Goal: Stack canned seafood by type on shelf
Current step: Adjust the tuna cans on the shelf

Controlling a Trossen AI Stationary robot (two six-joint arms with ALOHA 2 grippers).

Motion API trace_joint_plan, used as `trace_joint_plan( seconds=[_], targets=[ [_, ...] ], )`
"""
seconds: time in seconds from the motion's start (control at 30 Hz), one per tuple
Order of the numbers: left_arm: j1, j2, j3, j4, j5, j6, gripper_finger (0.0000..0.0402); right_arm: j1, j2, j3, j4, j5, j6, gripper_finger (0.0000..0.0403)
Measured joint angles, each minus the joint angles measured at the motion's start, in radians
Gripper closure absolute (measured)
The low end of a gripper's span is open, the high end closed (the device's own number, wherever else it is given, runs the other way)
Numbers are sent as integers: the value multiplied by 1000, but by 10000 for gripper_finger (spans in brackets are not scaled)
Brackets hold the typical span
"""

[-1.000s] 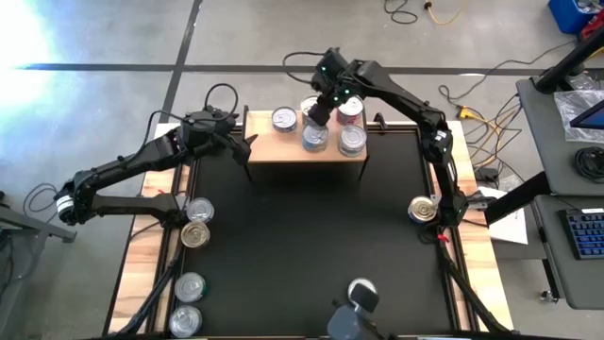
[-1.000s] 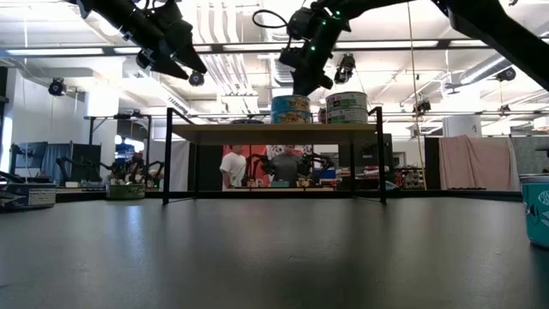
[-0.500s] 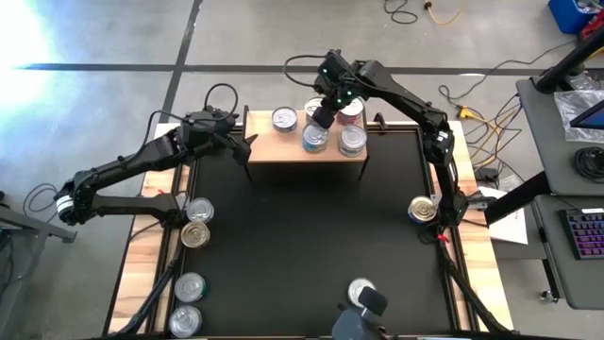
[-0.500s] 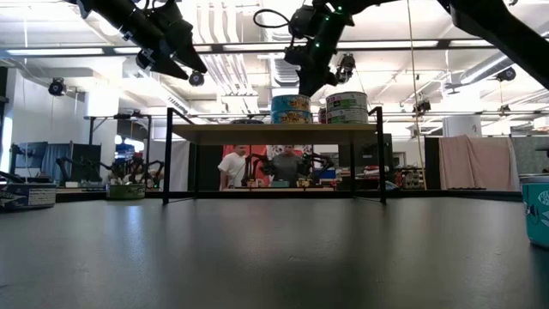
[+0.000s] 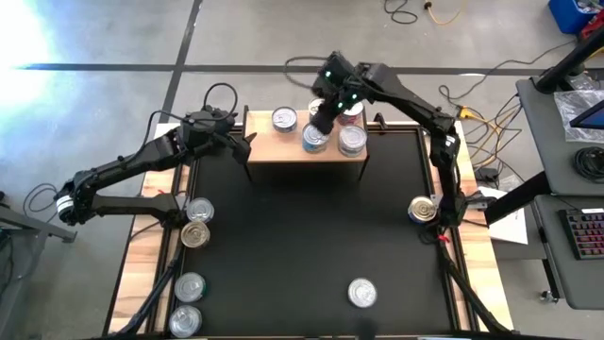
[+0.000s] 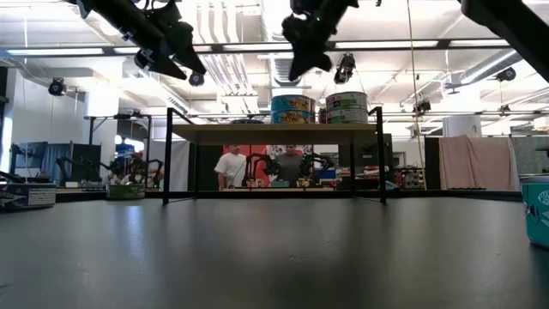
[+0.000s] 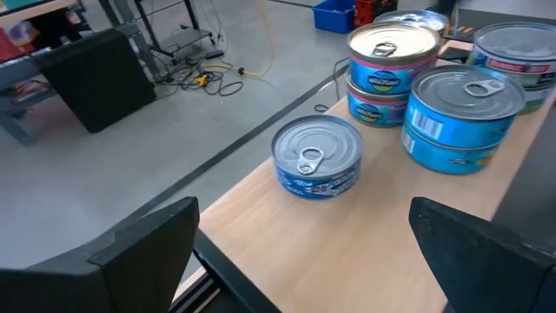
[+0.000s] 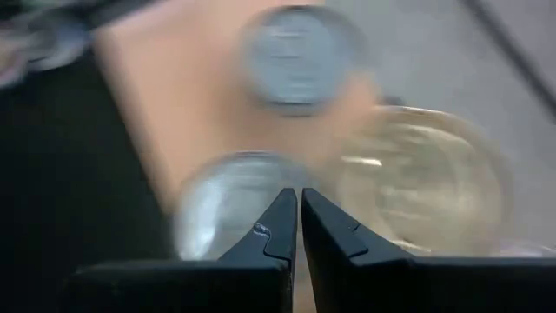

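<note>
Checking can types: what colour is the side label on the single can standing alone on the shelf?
Blue, on the lone can; clearest in the left wrist view.

A large black mat (image 5: 311, 236) covers most of the counter (image 5: 146, 222), whose light wood shows along the left and right edges of the high view. Around it lies grey concrete floor (image 5: 113, 38) crossed by dark tape lines, with loose cables (image 5: 415, 11) at the upper right. At the right edge stand a dark desk with a keyboard (image 5: 585, 231) and a blue bin (image 5: 574, 13). In the low view, two people (image 6: 230, 166) stand in the background — beyond them, a workshop hall with ceiling pipes.
</note>
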Motion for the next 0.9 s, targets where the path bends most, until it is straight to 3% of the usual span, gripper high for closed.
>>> trace_joint_plan(
  seconds=[0.07, 0.17, 0.33, 0.5, 0.7, 0.9],
  targets=[
    [0, 0, 0, 0, -5, 0, 2, 36, 0, 0, -1, -57, -22, 390],
    [0, 0, 0, 0, -9, 0, 2, 84, -2, -11, 1, -52, -53, 390],
    [0, 0, -1, 0, -11, 0, 2, 120, -3, -77, 4, 83, -40, 390],
    [-3, -5, 4, -1, 129, 30, 2, 141, -3, -181, 5, 260, -48, 390],
    [-6, 5, 30, -70, 300, 27, 2, 170, -11, -230, -4, 282, -5, 390],
    [-7, 60, 30, -116, 296, 49, 2, 181, -32, -225, -39, 269, 10, 390]
  ],
)
